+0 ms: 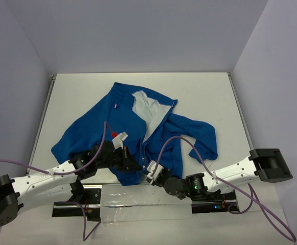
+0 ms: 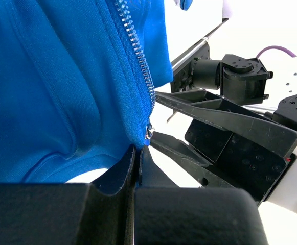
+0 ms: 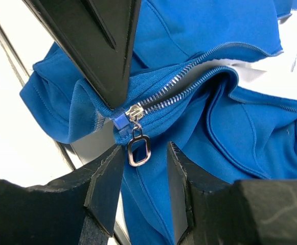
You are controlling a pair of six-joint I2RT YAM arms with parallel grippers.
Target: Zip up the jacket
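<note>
left gripper (image 2: 134, 155) clenched on the jacket (image 2: 46, 92) hem beside the zipper pull (image 3: 138, 149); right gripper (image 3: 145, 148) released astride it, slider partly hidden.

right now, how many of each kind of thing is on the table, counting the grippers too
blue jacket: 1
zipper slider: 1
grippers: 2 (left gripper, right gripper)
total: 4

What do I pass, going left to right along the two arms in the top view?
Left arm's black end block → left gripper → right gripper → right arm's black end block.
</note>
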